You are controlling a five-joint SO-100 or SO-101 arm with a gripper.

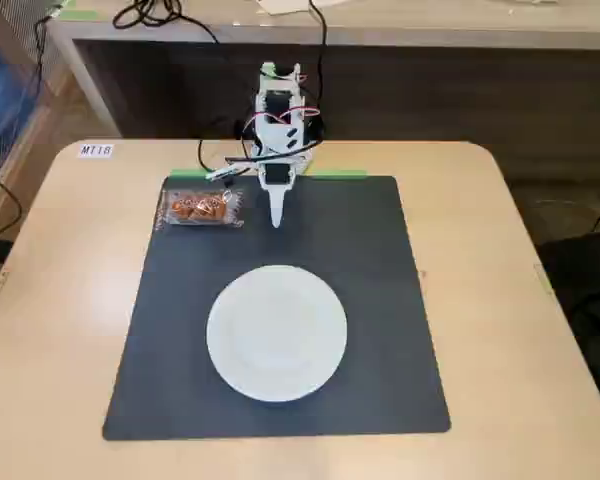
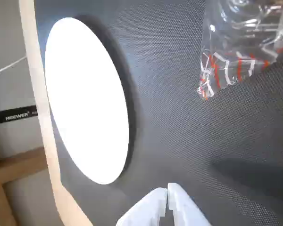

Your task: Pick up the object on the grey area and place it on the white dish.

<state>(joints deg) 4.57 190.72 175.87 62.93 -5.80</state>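
The snack packet [image 1: 199, 209], clear crinkly plastic with orange-brown contents, lies on the far left corner of the dark grey mat [image 1: 370, 330]. In the wrist view its wrapper end [image 2: 240, 47] shows at the top right. The white dish [image 1: 277, 332] rests on the mat nearer the front edge, and it fills the left of the wrist view [image 2: 85, 99]. My white gripper [image 1: 277, 218] hangs over the mat's far edge, just right of the packet and apart from it. Its fingertips [image 2: 168, 190] meet with nothing between them, so it is shut.
The beige tabletop [image 1: 520, 280] surrounds the mat. Green tape [image 1: 335, 174] marks the mat's far edge by the arm's base. A label [image 1: 96, 150] sits at the table's far left corner. Cables [image 1: 160, 15] lie on the shelf behind.
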